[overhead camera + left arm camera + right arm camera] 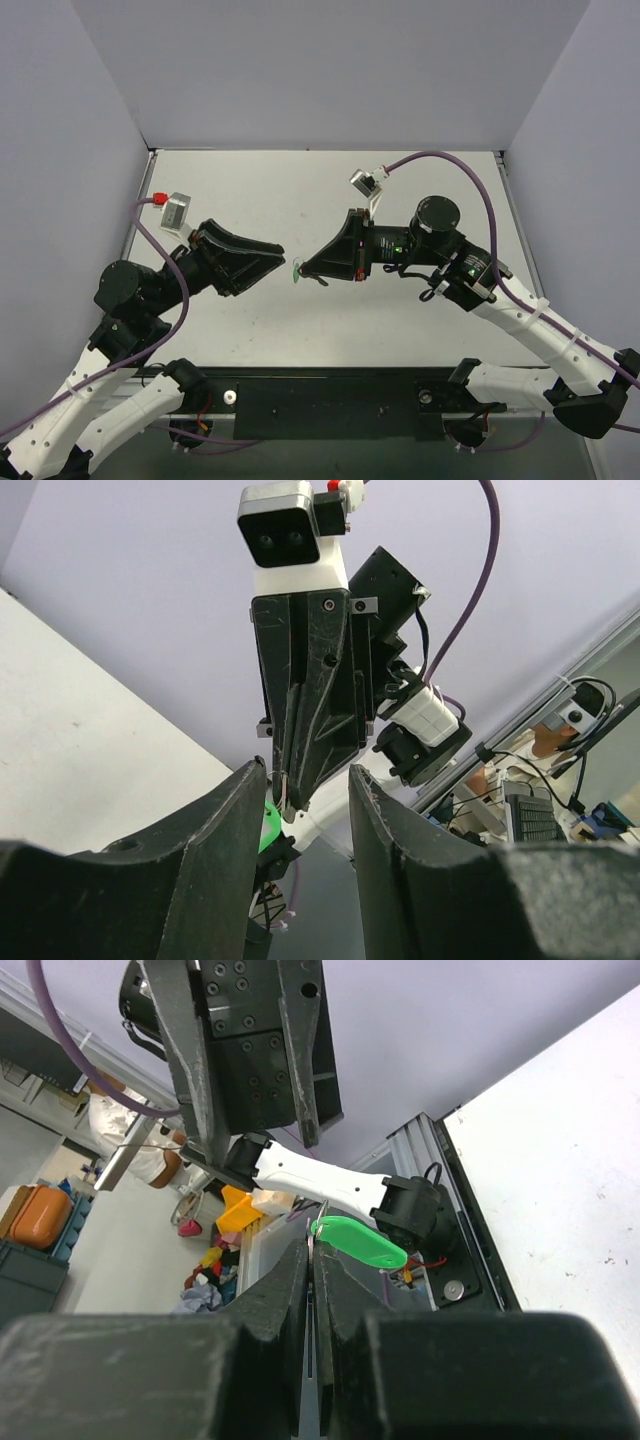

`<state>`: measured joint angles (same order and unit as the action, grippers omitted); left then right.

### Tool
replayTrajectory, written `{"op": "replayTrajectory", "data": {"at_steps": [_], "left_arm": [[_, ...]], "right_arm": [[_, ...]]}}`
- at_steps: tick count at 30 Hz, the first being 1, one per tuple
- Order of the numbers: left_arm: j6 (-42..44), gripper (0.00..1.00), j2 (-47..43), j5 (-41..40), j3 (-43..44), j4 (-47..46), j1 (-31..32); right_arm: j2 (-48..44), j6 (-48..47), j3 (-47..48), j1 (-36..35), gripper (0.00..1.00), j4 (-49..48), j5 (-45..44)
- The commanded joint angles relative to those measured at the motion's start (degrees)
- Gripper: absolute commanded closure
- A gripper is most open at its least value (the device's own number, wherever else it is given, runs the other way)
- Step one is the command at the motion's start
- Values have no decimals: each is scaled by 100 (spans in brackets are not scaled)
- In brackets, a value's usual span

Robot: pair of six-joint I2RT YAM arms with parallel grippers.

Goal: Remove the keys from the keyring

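Observation:
My right gripper (304, 268) is shut on a thin grey metal strip seen edge-on, apparently the key (311, 1242), and holds it above the table. A thin metal ring (323, 1209) loops from it to the bright green tag of the keyring (361, 1243), which hangs free to the left of the fingertips. In the top view the tag (296, 271) sits between the two grippers. My left gripper (279, 256) is open and empty. In the left wrist view the right gripper's tip (291, 802) points into the gap between its jaws, and the tag (267, 826) peeks out beside the left finger (235, 820).
The white table (300, 200) is walled by grey panels at the back and both sides. A black rail (330, 400) with the arm bases runs along the near edge. Both arms meet over the table's middle.

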<state>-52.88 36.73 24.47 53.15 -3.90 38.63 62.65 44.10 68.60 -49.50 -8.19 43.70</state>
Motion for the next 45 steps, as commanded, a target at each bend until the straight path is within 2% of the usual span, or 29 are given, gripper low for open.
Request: {"op": "replayTrajectory", "data": {"at_steps": [1, 9, 24, 29, 33, 37, 45], "left_arm": [[-170, 52, -87, 155, -137, -524, 4], [-240, 57, -61, 199, -217, -647, 4], [-310, 58, 88, 374, -287, -866, 74], [-354, 65, 194, 620, -296, -1069, 162], [-284, 75, 229, 656, -243, -1051, 285], [-179, 100, 247, 603, -164, -929, 382], [207, 100, 308, 629, 204, -288, 461]], "right_arm": [[-87, 178, 110, -43, 100, -657, -20], [-43, 196, 250, -104, 100, -667, -55], [19, 178, 409, -245, 100, -676, -160], [45, 178, 426, -271, 100, -684, -195], [63, 170, 444, -289, 100, -676, -204], [89, 152, 453, -306, 100, -632, -204], [107, -41, 540, -333, 100, -263, -187]]}}
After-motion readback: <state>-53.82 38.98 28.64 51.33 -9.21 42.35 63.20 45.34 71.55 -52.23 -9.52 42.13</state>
